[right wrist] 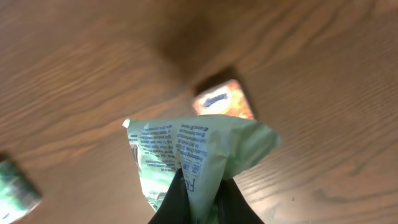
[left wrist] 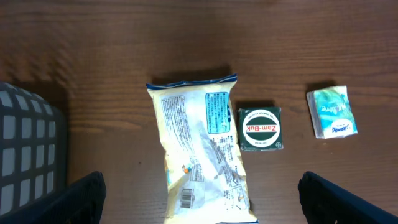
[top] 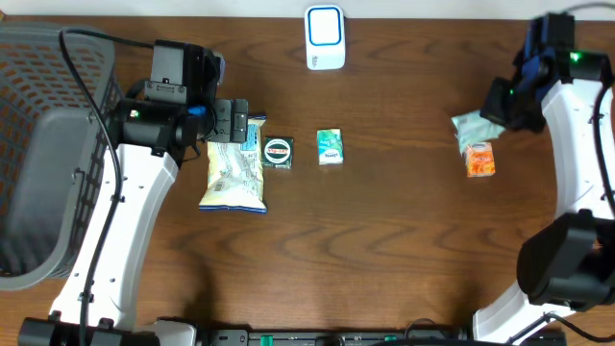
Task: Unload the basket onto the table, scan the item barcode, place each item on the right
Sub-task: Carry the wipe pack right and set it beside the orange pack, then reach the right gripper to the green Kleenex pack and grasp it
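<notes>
Table: dark brown wood (top: 404,240), grain running across, goods spread in a loose row along the middle.
Scanner: white with a blue face (top: 325,37), sitting at the far edge, centre, well apart from both arms.
Basket: grey mesh (top: 38,144), out at the left edge beside the left arm.
Right gripper: look at that, fingers pinched together (right wrist: 199,193) on a pale green pouch (right wrist: 199,149), gripping its crumpled lower end, printed text facing the wrist camera.
Pouch location: over the right side of the table, well clear of the scanner. I cannot tell whether it touches the wood.
Orange pack: flat on the table (top: 480,160), just beside the pouch in the overhead view.
Left gripper: jaws spread wide apart (top: 246,120), hanging over the far end of a snack bag (top: 234,169), holding nothing.
Snack bag: white and yellow with blue trim, lying flat, its barcode face up at the near end.
Tin: small, dark, marked Zam-Buk (left wrist: 261,129), just right of the bag.
Teal pack: small (left wrist: 332,112), next along the row, apart from the tin.
</notes>
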Motion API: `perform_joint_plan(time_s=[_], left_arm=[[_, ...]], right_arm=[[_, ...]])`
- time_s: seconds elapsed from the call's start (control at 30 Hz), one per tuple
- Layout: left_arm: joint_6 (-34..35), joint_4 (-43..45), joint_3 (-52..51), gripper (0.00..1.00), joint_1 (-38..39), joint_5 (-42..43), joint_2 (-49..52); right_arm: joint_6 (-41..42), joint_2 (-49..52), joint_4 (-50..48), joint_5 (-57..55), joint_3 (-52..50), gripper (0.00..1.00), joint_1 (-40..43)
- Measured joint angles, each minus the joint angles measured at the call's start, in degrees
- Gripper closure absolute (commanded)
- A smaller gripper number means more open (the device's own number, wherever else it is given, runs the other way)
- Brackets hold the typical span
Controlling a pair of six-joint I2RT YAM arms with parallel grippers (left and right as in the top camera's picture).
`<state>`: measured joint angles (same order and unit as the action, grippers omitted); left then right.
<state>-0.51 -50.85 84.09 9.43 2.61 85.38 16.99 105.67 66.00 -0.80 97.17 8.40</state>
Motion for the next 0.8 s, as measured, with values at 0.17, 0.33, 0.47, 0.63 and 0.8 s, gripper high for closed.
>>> perform_joint_plan(time_s=[0.17,0.33,0.47,0.63,0.8], left_arm=[[0.00,-0.02,0.00,0.02,0.00,0.00,0.00],[0.00,-0.02,0.00,0.02,0.00,0.02,0.00],[0.00,0.00,0.00,0.02,0.00,0.02,0.00],[0.00,0.00,0.00,0.02,0.00,0.00,0.00],[0.00,0.00,0.00,0.02,0.00,0.00,0.00]], right_arm=[[0.61,0.07,-5.49,0.33,-6.75,0.73,2.82],[0.33,0.09,-5.66,0.44,-7.93,0.55,5.11],[-0.33,0.13,-2.64,2.19,-6.40,0.49,6.05],[-3.63,0.17,-0.42,9.44,0.39,0.51,4.00],[-4.85,0.15,-4.57,19.32,1.33,0.55,-3.10]])
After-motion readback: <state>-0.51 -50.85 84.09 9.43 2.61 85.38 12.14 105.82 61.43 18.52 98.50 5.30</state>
